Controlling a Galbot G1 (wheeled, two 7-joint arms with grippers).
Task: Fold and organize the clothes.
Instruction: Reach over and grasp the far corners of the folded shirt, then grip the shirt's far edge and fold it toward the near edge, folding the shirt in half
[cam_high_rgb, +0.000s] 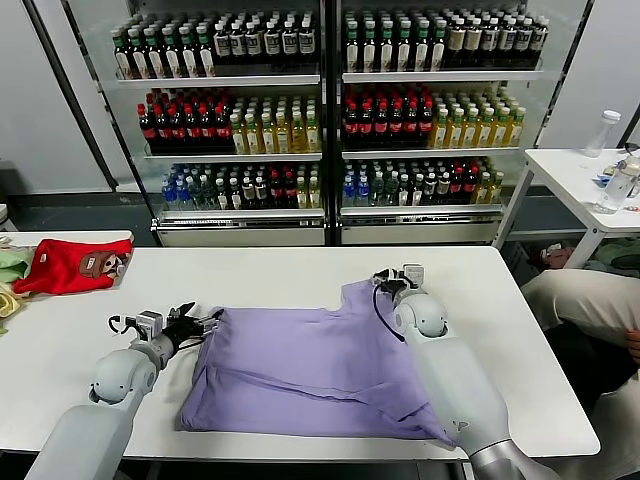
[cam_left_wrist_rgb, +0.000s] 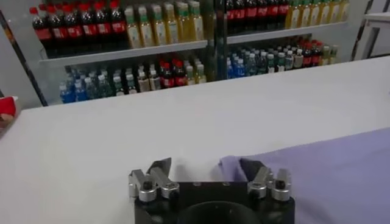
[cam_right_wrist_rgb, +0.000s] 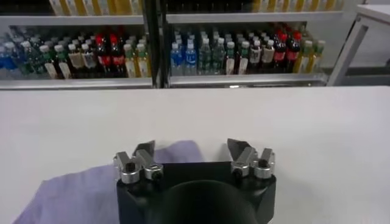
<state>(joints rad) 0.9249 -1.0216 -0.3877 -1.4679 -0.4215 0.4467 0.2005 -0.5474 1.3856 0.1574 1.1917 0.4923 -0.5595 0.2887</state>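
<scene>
The lavender T-shirt lies spread on the white table, plain side up. My left gripper is open at the shirt's left edge, low over the table. In the left wrist view the left gripper has a shirt corner just inside one finger. My right gripper is open at the shirt's far right corner. In the right wrist view the right gripper has the shirt's tip between its fingers, and neither gripper holds cloth.
A red garment with a brown face lies at the table's far left, with green and yellow garments beside it. Bottle shelves stand behind. A small white table and a seated person are at the right.
</scene>
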